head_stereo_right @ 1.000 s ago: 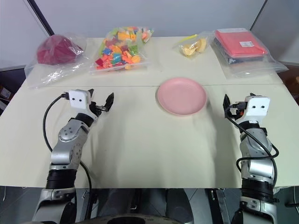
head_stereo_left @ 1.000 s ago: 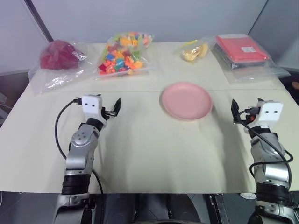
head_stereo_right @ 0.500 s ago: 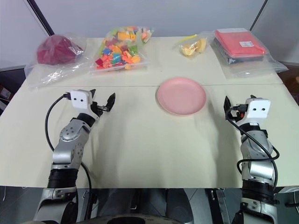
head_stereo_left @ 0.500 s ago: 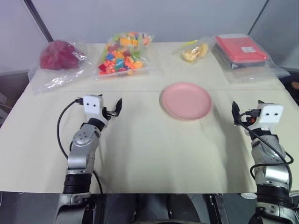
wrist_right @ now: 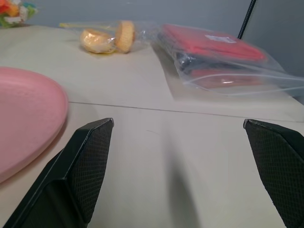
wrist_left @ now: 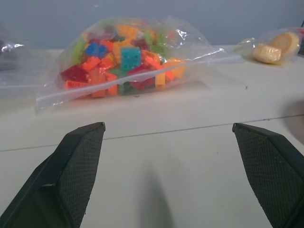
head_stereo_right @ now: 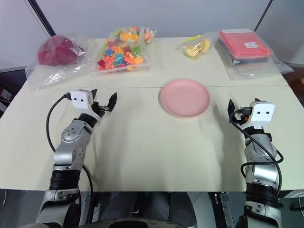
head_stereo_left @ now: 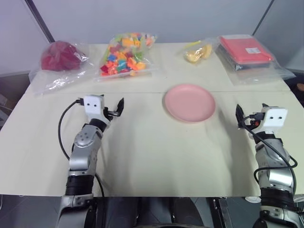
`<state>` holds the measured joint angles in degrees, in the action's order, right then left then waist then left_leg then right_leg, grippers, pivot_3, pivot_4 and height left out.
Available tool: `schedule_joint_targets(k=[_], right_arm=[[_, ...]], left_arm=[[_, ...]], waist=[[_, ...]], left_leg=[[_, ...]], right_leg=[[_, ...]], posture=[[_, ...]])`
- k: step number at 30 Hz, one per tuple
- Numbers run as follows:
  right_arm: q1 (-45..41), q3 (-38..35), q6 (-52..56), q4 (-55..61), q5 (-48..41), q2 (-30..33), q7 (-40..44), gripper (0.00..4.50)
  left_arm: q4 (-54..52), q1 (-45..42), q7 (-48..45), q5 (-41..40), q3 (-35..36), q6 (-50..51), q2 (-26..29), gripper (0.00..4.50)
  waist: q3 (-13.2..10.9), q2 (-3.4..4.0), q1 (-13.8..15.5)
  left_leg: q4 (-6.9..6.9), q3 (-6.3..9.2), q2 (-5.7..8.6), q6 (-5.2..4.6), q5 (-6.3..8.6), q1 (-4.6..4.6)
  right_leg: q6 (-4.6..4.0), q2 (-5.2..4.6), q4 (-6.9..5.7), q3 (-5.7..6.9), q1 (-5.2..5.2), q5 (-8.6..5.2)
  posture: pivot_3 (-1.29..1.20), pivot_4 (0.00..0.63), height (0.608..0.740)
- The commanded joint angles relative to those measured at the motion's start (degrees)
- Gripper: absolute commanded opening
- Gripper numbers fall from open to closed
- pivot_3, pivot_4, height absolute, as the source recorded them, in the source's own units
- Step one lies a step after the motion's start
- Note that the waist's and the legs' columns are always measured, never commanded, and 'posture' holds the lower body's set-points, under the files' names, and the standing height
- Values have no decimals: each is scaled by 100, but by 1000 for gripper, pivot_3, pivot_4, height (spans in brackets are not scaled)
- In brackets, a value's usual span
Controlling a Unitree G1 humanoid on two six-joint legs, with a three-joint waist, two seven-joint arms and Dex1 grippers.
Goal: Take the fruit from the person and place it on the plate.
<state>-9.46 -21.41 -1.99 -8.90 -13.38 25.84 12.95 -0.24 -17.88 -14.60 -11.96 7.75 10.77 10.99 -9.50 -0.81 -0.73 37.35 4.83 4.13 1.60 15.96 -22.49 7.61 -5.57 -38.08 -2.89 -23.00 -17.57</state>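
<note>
The pink plate lies flat and bare on the table, right of centre. The fruit and the person are out of view. My left gripper hovers low over the table, well left of the plate, open with nothing between its fingers. It points toward the back of the table. My right gripper is open too, low over the table just right of the plate. Its fingers are empty, and the plate's rim lies close beside one of them.
Along the back of the cream table lie a bag with a dark red lump, a bag of coloured bricks, a small bag of pale yellow pieces and a red flat box in plastic.
</note>
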Motion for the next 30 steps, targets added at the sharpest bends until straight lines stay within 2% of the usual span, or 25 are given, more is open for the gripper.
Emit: schedule_joint_targets(k=[1, 30], right_arm=[[-38, -162, -145, 87, -39, 64, 6, 4473], [-38, -188, 83, 262, -70, 227, 61, 4473]], left_arm=[[-84, -17, -15, -4, 43, -132, 63, 4500], [160, -63, -265, 4, -19, -219, 181, 4500]], waist=[[0, 0, 0], [0, 0, 1]], left_leg=[[0, 0, 0, 0, 0, 0], [0, 0, 0, 0, 0, 0]], right_leg=[[0, 0, 0, 0, 0, 0], [0, 0, 0, 0, 0, 0]], posture=[[0, 150, 740], [0, 150, 740]])
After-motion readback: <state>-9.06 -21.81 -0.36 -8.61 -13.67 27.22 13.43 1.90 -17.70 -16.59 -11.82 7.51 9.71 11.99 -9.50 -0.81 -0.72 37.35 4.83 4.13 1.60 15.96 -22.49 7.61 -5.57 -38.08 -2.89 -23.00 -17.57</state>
